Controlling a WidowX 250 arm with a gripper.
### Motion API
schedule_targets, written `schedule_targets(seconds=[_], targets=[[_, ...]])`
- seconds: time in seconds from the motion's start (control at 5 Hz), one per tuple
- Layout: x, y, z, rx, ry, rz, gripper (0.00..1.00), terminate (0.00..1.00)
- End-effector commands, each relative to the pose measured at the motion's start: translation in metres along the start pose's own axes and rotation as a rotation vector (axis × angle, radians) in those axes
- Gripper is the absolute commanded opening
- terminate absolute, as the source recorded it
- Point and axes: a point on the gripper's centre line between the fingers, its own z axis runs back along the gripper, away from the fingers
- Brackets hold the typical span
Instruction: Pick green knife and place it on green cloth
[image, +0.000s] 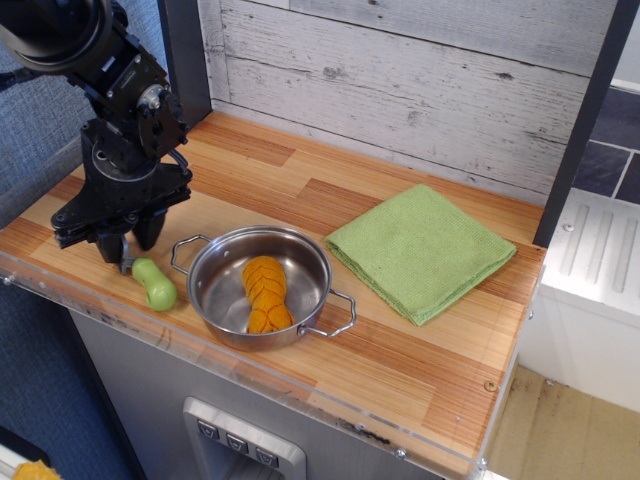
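Note:
The green knife (154, 284) lies on the wooden counter near its front left edge, just left of the steel pan. Its light-green handle points to the front right. Its grey head is mostly hidden under my gripper (127, 246). The gripper stands over that head, with its black fingers (147, 230) drawn in close on either side and low at the counter. The knife still rests on the counter. The green cloth (420, 250) lies folded flat at the right, beyond the pan and apart from the gripper.
A steel pan (207, 296) with two loop handles holds an orange ridged toy food (265, 293) between knife and cloth. A plank wall stands behind, a dark post (185, 60) at the back left. The counter's front edge (300, 385) is close.

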Motion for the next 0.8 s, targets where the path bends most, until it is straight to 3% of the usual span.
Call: schedule_targets(seconds=[0.0,0.6], targets=[[0.003,0.008,0.012,-0.033,-0.012,0.011,0.00,0.00],[0.027,0.024,0.030,-0.035,-0.053,0.034,0.00,0.00]])
